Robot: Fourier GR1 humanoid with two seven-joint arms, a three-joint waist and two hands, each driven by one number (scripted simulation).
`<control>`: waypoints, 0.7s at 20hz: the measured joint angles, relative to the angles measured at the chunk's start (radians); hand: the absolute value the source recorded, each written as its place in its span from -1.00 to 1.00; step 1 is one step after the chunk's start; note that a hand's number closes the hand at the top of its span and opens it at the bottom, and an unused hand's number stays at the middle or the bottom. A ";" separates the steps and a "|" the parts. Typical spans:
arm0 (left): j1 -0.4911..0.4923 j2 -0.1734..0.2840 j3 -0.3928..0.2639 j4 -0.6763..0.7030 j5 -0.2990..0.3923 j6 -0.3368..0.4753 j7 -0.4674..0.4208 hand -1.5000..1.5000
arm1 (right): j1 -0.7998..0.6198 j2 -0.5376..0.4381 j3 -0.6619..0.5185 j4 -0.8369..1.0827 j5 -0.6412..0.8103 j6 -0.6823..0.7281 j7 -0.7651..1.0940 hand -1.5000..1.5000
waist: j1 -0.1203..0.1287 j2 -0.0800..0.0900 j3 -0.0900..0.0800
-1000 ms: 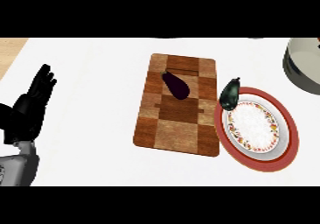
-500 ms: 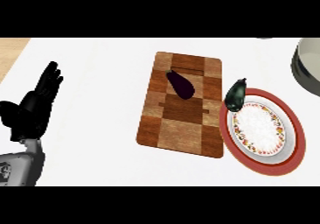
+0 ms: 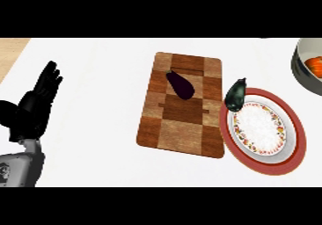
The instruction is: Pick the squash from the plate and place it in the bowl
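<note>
Head view had panned slightly left, keeping the bowl (image 3: 311, 66) in view at two o'clock; the squash (image 3: 235, 93) lay untouched on the plate's (image 3: 290, 154) eleven-o'clock rim, and the left hand (image 3: 32, 107) rested straight-fingered, empty.

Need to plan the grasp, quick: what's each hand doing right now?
Left hand: open, fingers straight, holding nothing, at the view's left.
Right hand: not in view.

Black hand (image 3: 32, 110), grey forearm (image 3: 17, 169)
</note>
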 measured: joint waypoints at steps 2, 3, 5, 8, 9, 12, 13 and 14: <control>0.003 0.001 0.004 0.006 -0.002 0.001 -0.007 0.00 | -0.013 -0.008 -0.075 0.003 -0.075 0.008 -0.022 -1.00 | -0.006 -0.001 0.001; 0.005 0.004 0.008 0.007 0.000 0.001 -0.007 0.00 | -0.015 -0.015 -0.114 0.005 -0.113 0.016 -0.035 -1.00 | -0.009 -0.002 0.001; 0.014 0.001 0.009 0.010 -0.005 0.006 -0.013 0.00 | -0.002 -0.033 -0.182 0.011 -0.182 0.045 -0.071 -1.00 | -0.017 -0.004 0.001; 0.017 0.015 0.024 0.008 0.006 -0.006 -0.016 0.00 | 0.032 -0.083 -0.257 0.027 -0.256 0.111 -0.097 -1.00 | -0.021 -0.004 0.000; 0.016 0.014 0.022 0.006 0.004 -0.005 -0.015 0.00 | 0.047 -0.103 -0.274 0.032 -0.273 0.135 -0.100 -1.00 | -0.021 -0.003 0.000; 0.026 0.014 0.025 0.005 0.006 -0.006 -0.017 0.00 | 0.105 -0.151 -0.311 0.046 -0.309 0.202 -0.113 -1.00 | -0.022 -0.003 0.001; 0.023 0.013 0.028 0.008 0.006 -0.004 -0.018 0.00 | 0.126 -0.165 -0.319 0.049 -0.318 0.227 -0.123 -1.00 | -0.024 -0.002 0.001; 0.019 0.014 0.029 0.013 0.005 -0.004 -0.020 0.00 | 0.151 -0.176 -0.329 0.053 -0.328 0.254 -0.135 -1.00 | -0.028 -0.002 0.001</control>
